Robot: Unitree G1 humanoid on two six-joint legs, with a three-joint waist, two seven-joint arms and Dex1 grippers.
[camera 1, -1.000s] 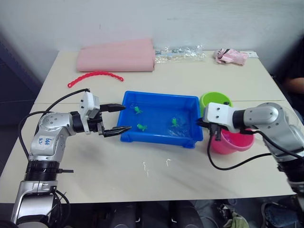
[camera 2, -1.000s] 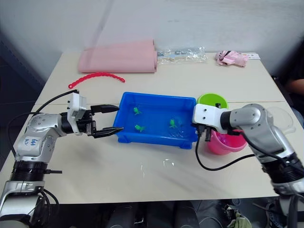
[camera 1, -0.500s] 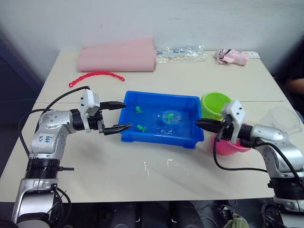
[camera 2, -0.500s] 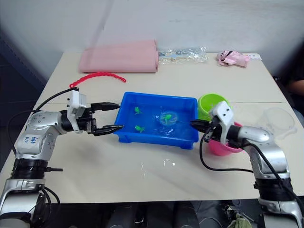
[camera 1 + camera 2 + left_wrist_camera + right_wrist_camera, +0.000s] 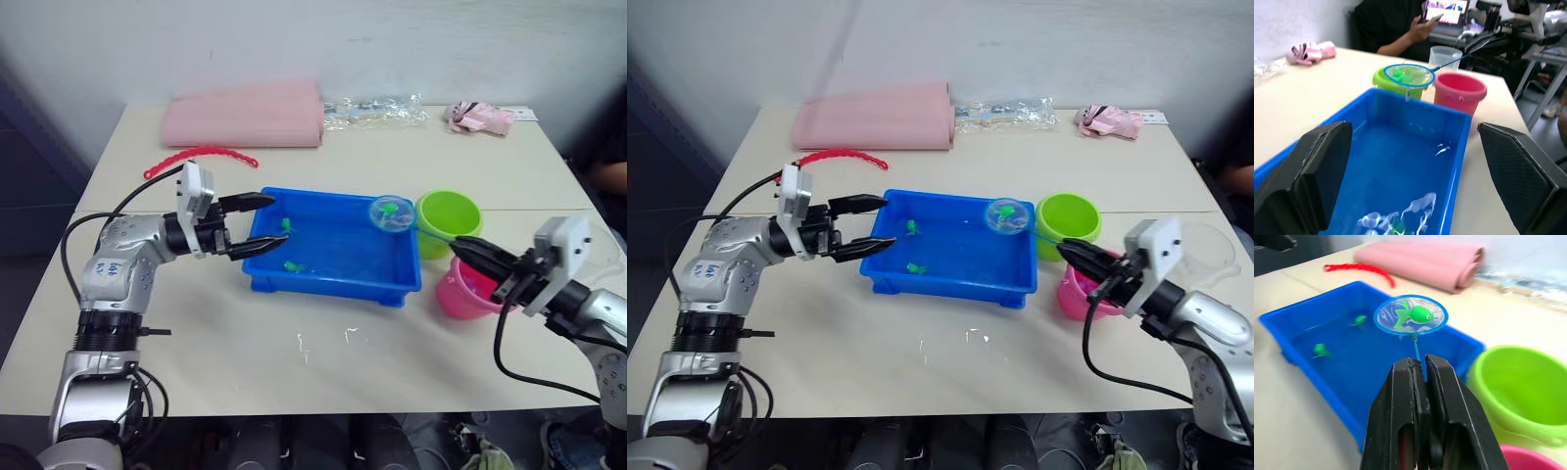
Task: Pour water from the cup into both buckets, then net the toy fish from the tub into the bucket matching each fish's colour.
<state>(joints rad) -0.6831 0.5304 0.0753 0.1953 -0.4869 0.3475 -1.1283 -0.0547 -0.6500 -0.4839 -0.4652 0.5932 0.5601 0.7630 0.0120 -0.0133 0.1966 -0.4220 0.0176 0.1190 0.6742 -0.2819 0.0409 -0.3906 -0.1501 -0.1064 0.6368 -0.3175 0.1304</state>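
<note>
Right gripper (image 5: 1419,363) clamped on net (image 5: 1411,315) handle, green fish (image 5: 1415,314) aboard; green bucket (image 5: 447,217) just right of hoop; left gripper (image 5: 263,223) open.

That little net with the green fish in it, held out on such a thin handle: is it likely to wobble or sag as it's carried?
Probably a little. The net sits at the end of a thin handle pinched only at its near end by the right gripper, so it may bob. The green fish looks tiny and likely light, so sag should be slight. The mesh looks shallow; a tilt might spill the fish.
</note>
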